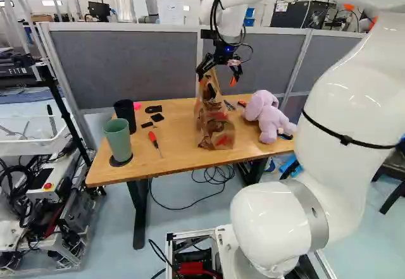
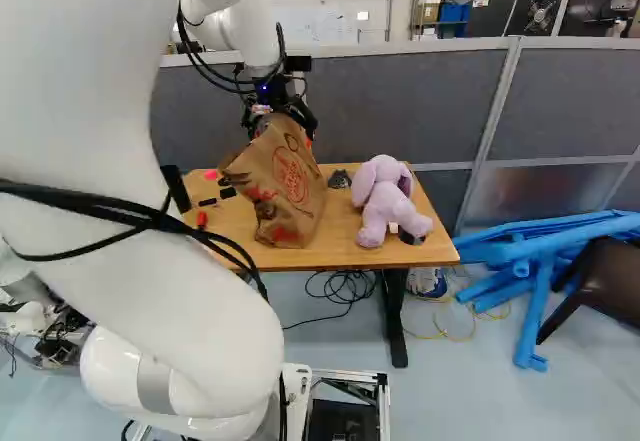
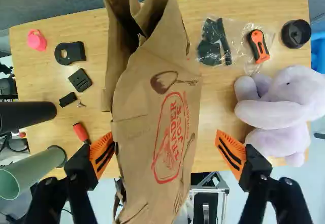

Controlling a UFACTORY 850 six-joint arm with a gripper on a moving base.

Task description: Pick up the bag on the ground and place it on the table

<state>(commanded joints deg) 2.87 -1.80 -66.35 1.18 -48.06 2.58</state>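
Paper bag (image 1: 212, 122), brown, creased, its folded mouth gaping, sits on the smooth wooden bench (image 1: 177, 124) near the centre of the left base view; ribbed orange-padded fingers (image 1: 233, 81) stand wide, either side of it

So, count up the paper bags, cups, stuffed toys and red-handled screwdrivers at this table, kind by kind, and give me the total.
Paper bag: 1
Cups, a green cup and a black cup: 2
Stuffed toy: 1
Red-handled screwdriver: 1
Total: 5
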